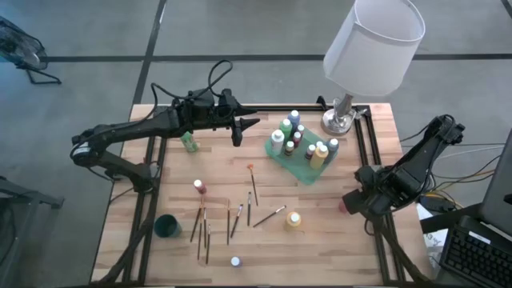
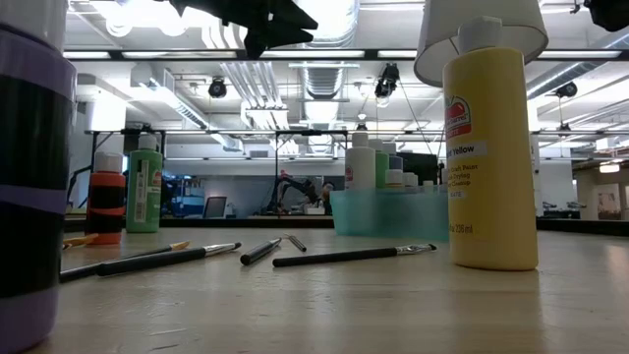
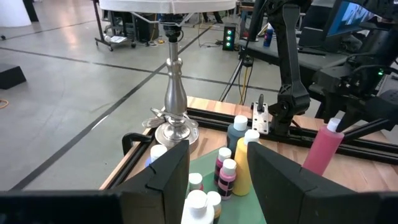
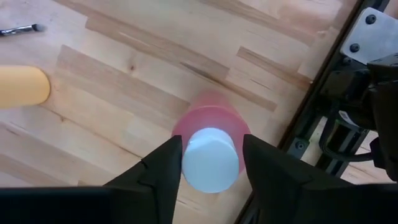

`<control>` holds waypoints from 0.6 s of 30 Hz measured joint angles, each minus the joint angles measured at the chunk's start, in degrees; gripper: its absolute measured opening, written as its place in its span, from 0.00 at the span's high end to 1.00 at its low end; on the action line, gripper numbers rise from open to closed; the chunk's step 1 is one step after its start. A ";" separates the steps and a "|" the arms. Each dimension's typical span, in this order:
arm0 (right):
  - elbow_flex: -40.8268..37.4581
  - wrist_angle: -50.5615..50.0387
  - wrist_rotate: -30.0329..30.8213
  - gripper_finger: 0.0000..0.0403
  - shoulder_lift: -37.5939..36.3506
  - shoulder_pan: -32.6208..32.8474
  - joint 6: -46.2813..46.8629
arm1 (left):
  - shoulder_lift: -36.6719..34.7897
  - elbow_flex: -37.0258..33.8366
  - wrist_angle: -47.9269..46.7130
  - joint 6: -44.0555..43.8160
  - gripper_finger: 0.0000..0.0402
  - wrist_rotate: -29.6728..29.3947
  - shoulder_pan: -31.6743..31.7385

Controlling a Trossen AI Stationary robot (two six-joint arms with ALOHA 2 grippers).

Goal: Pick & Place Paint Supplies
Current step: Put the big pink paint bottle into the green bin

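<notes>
The translucent green tray stands at the far right of the table with several white-capped paint bottles upright in it; they also show in the left wrist view. My left gripper is open and empty, level above the table just left of the tray. My right gripper is at the table's right edge, part open around a pink bottle. A green bottle, a red bottle, a yellow bottle and several brushes are on the table. My right gripper has the pink bottle's white cap between the two fingers, not yet gripped. The fingers come from above, pointing down. In the left wrist view the bottle looks tilted; whether its base touches the table I cannot tell.
A lamp with a white shade stands at the far right corner, behind the tray. A dark green cup and a small white-capped bottle stand near the front. Black frame rails run along the table's edges.
</notes>
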 joint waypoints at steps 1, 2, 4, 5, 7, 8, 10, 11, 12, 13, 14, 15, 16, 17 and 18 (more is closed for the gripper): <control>0.00 0.04 -0.02 0.62 0.00 0.00 0.00 | 0.01 0.00 0.00 0.01 0.58 0.00 0.00; 0.00 0.12 -0.10 0.63 -0.02 0.00 0.00 | 0.00 0.00 0.00 0.00 0.58 0.00 0.00; 0.00 0.20 -0.31 0.66 -0.02 0.00 0.00 | 0.01 0.00 0.00 0.01 0.58 0.00 0.00; 0.00 0.20 -0.37 0.67 -0.03 0.00 -0.01 | 0.01 0.00 -0.01 0.01 0.58 0.00 0.00; 0.00 0.19 -0.44 0.68 -0.07 0.00 -0.02 | 0.02 0.00 0.00 0.00 0.58 0.00 0.00; 0.00 0.20 -0.44 0.69 -0.07 0.00 -0.04 | 0.02 0.00 0.00 0.02 0.58 0.00 0.00; 0.00 0.25 -0.46 0.69 -0.07 0.00 -0.22 | 0.00 0.00 0.00 0.02 0.58 0.00 0.00; 0.00 0.33 -0.46 0.68 -0.07 0.00 -0.22 | 0.02 0.00 -0.01 0.03 0.58 0.00 0.00; 0.00 0.47 -0.48 0.67 -0.07 0.00 -0.22 | 0.00 0.00 0.00 0.16 0.58 0.00 0.00; 0.00 0.66 -0.50 0.66 -0.07 0.00 -0.22 | 0.00 0.00 -0.01 0.29 0.58 0.00 0.00; 0.00 0.88 -0.52 0.64 -0.07 0.00 -0.22 | 0.02 0.00 -0.01 0.35 0.58 0.00 0.00; 0.00 0.98 -0.62 0.63 -0.07 0.00 -0.22 | 0.02 0.00 -0.02 0.35 0.58 0.00 0.00; 0.00 0.99 -0.65 0.61 -0.07 0.00 -0.21 | 0.02 0.00 0.00 0.34 0.58 0.00 0.00; 0.00 1.04 -0.66 0.60 -0.07 0.00 -0.22 | 0.02 0.00 -0.02 0.35 0.58 0.00 0.00; 0.00 1.05 -0.66 0.59 -0.07 0.00 -0.20 | 0.02 0.00 -0.02 0.35 0.58 0.00 0.00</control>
